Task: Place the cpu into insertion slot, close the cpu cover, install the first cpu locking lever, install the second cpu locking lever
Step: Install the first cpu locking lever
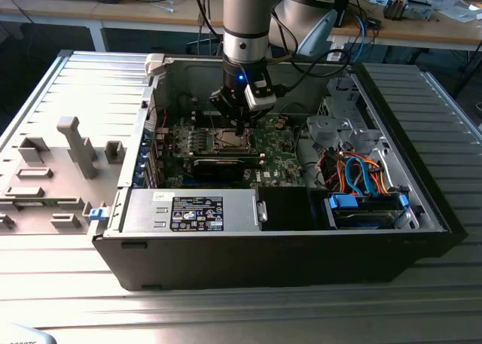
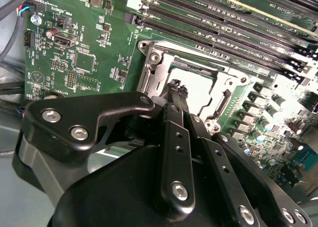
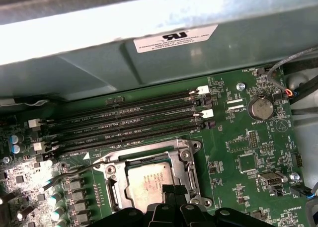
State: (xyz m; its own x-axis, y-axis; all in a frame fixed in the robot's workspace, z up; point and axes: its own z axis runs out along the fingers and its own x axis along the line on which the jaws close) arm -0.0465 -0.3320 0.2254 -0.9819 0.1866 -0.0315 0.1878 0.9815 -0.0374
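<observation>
An open computer case lies on its side on the ribbed metal bench, and the arm reaches straight down into it. The case's near wall hides the lower edge of the green motherboard, and the black power-supply box sits along that wall. To the exterior view's right, orange and blue cables tangle over a drive bay.

The gripper hangs over the middle of the board, and from here the socket shows beneath its fingers. In the second wrist view the gripper takes up the lower half of the picture; its jaws are drawn close together, the dark tips meeting just above the socket. They pinch nothing between them.

The insertion slot sits beside 4 long memory slots. The cpu lies flat inside it, silver face up, its near corner cut off by the jaw tips. The cpu cover seems to lie around the chip as a silver frame, though I cannot make out whether it is latched. A thin lever runs along one side of the socket, partly lost among capacitors.
</observation>
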